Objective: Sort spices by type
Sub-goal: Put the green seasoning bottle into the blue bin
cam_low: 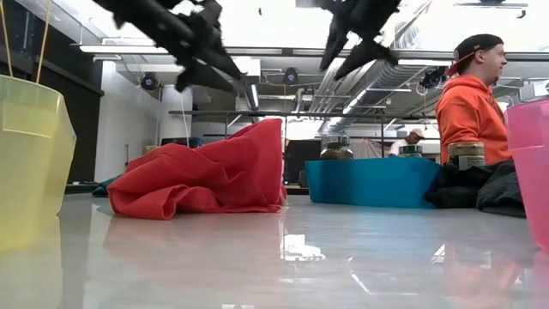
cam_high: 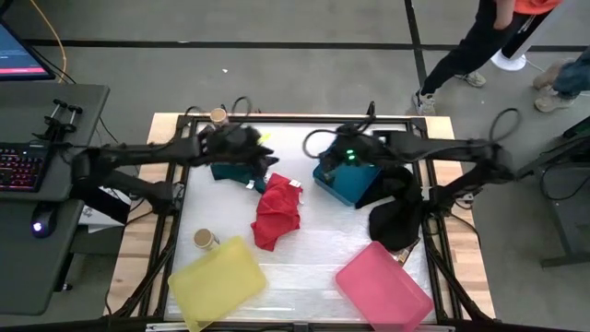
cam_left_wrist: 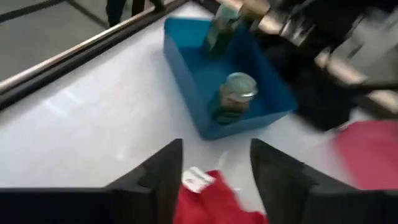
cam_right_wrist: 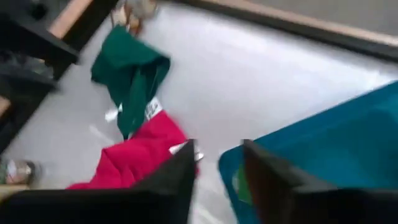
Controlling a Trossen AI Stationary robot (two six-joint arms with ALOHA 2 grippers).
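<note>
Two green-lidded jars (cam_left_wrist: 233,96) (cam_left_wrist: 221,31) stand upright in the blue tray (cam_high: 348,182). A tan-lidded jar (cam_high: 205,240) sits on the table beside the yellow tray (cam_high: 217,281). Another jar (cam_high: 218,116) is at the table's far edge, and one more jar (cam_low: 466,154) shows by the black cloth (cam_high: 396,221). My left gripper (cam_high: 251,148) hovers open above the green cloth (cam_high: 230,171), raised clear of the table (cam_low: 206,51). My right gripper (cam_high: 336,152) hangs open over the blue tray's left end (cam_right_wrist: 214,171). No packets show.
A crumpled red cloth (cam_high: 277,214) lies mid-table between the grippers and the near trays. The pink tray (cam_high: 383,286) sits at the near right. White tabletop shows between the red cloth and the pink tray. People stand beyond the far edge (cam_high: 479,41).
</note>
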